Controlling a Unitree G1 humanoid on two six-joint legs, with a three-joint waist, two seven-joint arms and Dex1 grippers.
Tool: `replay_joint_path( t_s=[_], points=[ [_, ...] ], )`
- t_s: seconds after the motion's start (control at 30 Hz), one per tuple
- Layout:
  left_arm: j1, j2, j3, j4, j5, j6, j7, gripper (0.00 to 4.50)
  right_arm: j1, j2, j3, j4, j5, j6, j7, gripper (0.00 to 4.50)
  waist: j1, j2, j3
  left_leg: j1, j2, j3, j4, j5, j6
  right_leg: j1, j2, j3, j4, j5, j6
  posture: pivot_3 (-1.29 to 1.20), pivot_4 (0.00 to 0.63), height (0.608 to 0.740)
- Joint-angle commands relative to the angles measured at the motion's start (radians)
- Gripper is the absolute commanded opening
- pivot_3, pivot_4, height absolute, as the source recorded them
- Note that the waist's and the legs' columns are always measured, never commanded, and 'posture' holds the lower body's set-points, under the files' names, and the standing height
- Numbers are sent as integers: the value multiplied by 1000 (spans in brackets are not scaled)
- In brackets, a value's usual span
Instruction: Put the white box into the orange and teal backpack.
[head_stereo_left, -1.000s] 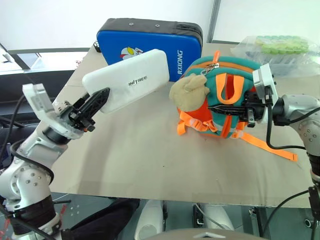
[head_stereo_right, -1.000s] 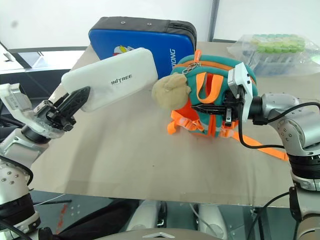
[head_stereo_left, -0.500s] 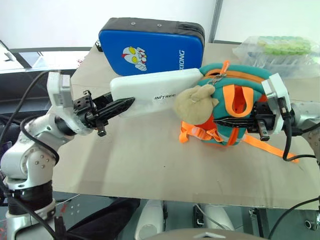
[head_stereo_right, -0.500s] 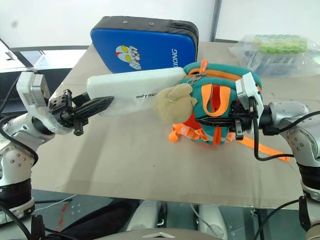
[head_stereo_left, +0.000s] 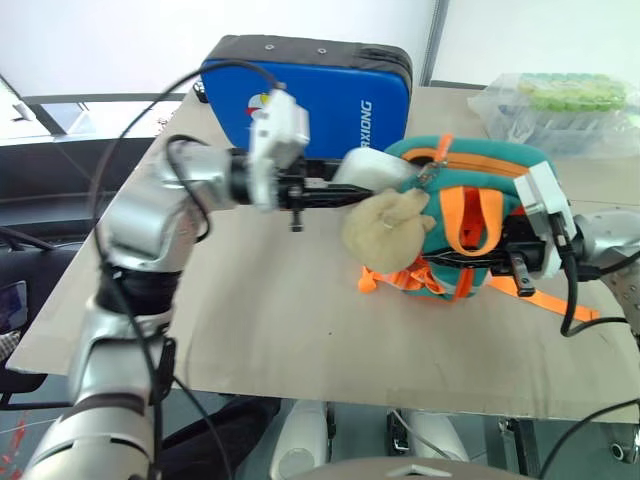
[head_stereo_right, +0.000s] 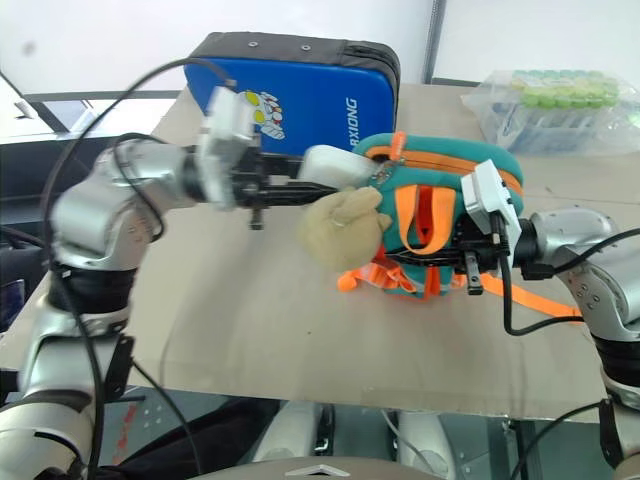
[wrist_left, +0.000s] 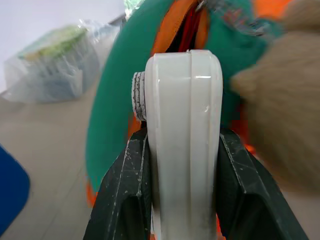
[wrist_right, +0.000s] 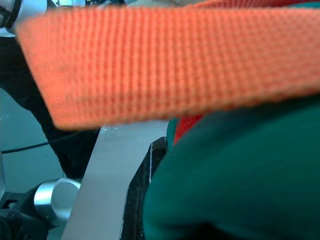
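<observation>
On the tan table (head_stereo_left: 270, 330), left gripper (head_stereo_left: 325, 190) is clamping the white box (head_stereo_left: 372, 170), now entering the orange and teal backpack (head_stereo_left: 470, 215); right gripper (head_stereo_left: 480, 262), clenched, is gripping backpack fabric.

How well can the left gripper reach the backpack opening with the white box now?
Probably yes. The left gripper holds the white box, its far end already at the open zipper of the orange and teal backpack; the plush toy hangs just below, apparently not blocking.

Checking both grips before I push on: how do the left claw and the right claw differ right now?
The left claw is clamped across the white box, its end at the backpack's opening; the right claw is shut on the orange and teal backpack fabric. The left reaches in from the backpack's left, the right from its right. Both point roughly level, toward each other.
</observation>
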Motion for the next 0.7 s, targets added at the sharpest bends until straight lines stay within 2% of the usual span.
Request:
replay_joint_path(
  t_s=[0.03,0.1,0.17,0.2,0.23,0.3,0.4,0.5,0.6,0.7],
  points=[
    [-16,-63,-75,81,118,-98,23,1059,-5,4,-18,-51,-12,-20,-33,85,-6,0,0,0,0,0,0,0,0,0,0,0,0,0,0,0,150,740],
    [10,-78,-79,98,127,-93,16,2026,5,7,-29,-62,-16,-18,-58,0,-15,0,0,0,0,-2,0,0,0,-3,2,5,1,0,0,0,150,740],
    [31,-103,12,79,45,-15,60,2634,12,11,-33,-65,-30,-16,-92,0,-20,0,0,0,0,-5,0,0,0,-3,4,5,1,0,0,0,150,740],
    [40,-105,55,68,16,5,74,3245,15,12,-34,-65,-39,-16,-107,0,-22,0,0,0,1,-5,-1,0,0,-4,4,5,2,0,0,0,150,740],
    [56,-94,106,52,-25,26,70,3493,14,19,-31,-59,-56,-25,-126,0,-25,0,0,0,1,-6,-1,0,0,-4,4,5,2,0,0,0,150,740],
    [95,-47,207,6,-130,112,43,4491,10,33,-26,-42,-76,-30,-159,0,-31,0,0,0,2,-7,-1,0,0,-5,4,5,4,0,0,0,150,740],
    [164,57,342,-68,-294,279,7,4491,-3,53,-12,-16,-101,-41,-178,0,-38,0,0,1,2,-8,-1,0,0,-5,4,5,5,0,0,0,150,740],
    [215,117,497,-122,-477,431,61,4491,-31,76,7,23,-125,-55,-182,0,-34,0,0,1,3,-10,-1,0,0,-5,4,5,6,0,0,0,150,740],
    [258,125,600,-186,-631,540,151,4491,-62,95,19,58,-139,-64,-176,0,-23,0,0,1,2,-11,0,0,0,-3,1,3,6,0,0,0,150,740],
    [290,73,632,-263,-774,603,296,4491,-90,110,32,85,-154,-66,-169,0,-18,0,0,1,0,-12,2,0,0,-1,-2,2,4,0,0,0,150,740]
  ],
)
